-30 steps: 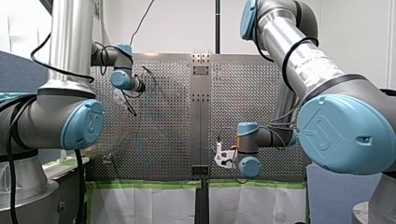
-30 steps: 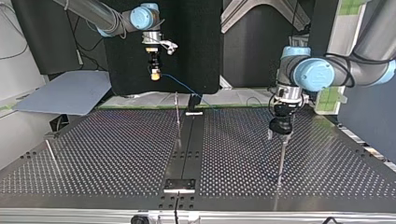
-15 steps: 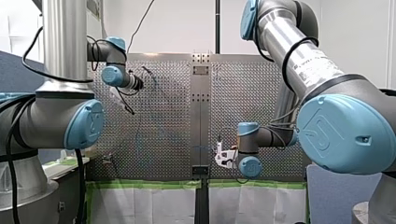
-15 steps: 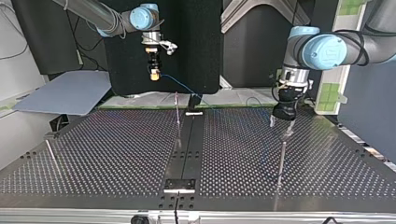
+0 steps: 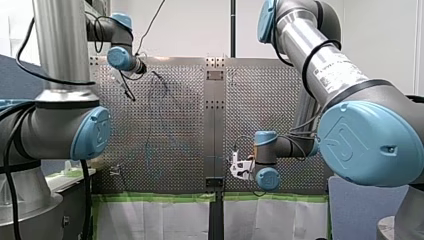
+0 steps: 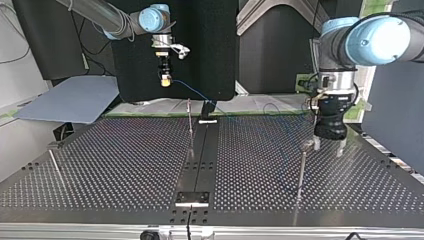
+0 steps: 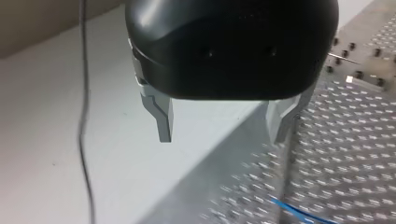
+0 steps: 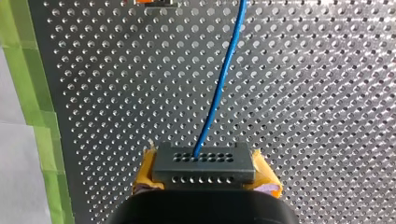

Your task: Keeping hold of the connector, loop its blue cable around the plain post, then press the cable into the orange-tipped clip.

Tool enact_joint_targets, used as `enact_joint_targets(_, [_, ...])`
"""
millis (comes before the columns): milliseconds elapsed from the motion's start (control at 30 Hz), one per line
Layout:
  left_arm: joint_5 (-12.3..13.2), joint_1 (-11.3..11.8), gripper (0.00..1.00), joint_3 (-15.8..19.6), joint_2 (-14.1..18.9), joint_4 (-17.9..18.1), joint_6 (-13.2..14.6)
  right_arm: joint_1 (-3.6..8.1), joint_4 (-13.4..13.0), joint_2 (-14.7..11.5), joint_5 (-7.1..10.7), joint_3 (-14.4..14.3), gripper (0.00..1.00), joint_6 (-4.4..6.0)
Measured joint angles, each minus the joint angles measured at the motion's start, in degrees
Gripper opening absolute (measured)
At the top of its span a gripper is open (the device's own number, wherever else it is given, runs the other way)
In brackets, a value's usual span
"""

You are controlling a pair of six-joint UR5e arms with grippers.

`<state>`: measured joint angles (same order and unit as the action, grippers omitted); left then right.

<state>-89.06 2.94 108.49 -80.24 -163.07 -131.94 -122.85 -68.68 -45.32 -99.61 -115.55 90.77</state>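
Right gripper (image 8: 204,173): yellow pads clamped on the grey multi-hole connector (image 8: 204,163). It is held raised in the upper left of the top view, probably so the cable hangs free for routing.
Blue cable (image 8: 223,79): leaves a connector hole and runs straight ahead over the perforated table (image 8: 327,93) toward an orange piece (image 8: 150,2). This may be the clip, but that is unconfirmed.
Green tape (image 8: 25,84): borders the table edge beside the gripper.
Left gripper (image 7: 224,123): metal fingers (image 7: 161,119) apart, nothing between them. At the top view's right it hangs low, just beside the tip of a thin post (image 6: 301,167), drawing back up and away from it.
Second post (image 6: 189,117): at the frame's centre. Which post is the plain one cannot be told.
Looping: judged done; clipping: not yet done.
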Motion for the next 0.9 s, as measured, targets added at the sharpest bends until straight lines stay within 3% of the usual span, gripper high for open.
enact_joint_targets(400, [-6.18, -3.45, 0.98, -6.2, 5.1, -6.22, 6.19, 0.1, -0.06, 0.0, 0.09, 0.03, 0.0, 0.35])
enact_joint_targets(900, [-14.33, -11.55, 0.98, -14.33, -2.2, -14.34, 14.34, 0.12, 0.01, 0.0, 0.1, 0.04, 0.0, 0.39])
